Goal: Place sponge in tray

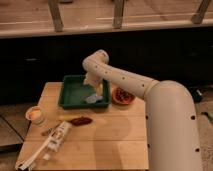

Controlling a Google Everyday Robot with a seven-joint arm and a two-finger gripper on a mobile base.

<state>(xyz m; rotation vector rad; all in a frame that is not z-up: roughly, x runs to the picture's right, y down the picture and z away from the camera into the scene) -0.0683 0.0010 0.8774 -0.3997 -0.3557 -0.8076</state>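
Observation:
The dark green tray (72, 92) sits at the back of the wooden table. The pale blue sponge (94, 98) is over the tray's right front part, at or just above its floor. My gripper (95, 90) hangs from the white arm directly above the sponge, inside the tray's outline. I cannot tell whether it still holds the sponge.
A small orange-red bowl (122, 96) stands right of the tray. A dark red lumpy thing (80, 120) lies in front of the tray. A small cup (35, 114) is at the left edge, and a white bottle (52, 142) lies at the front left.

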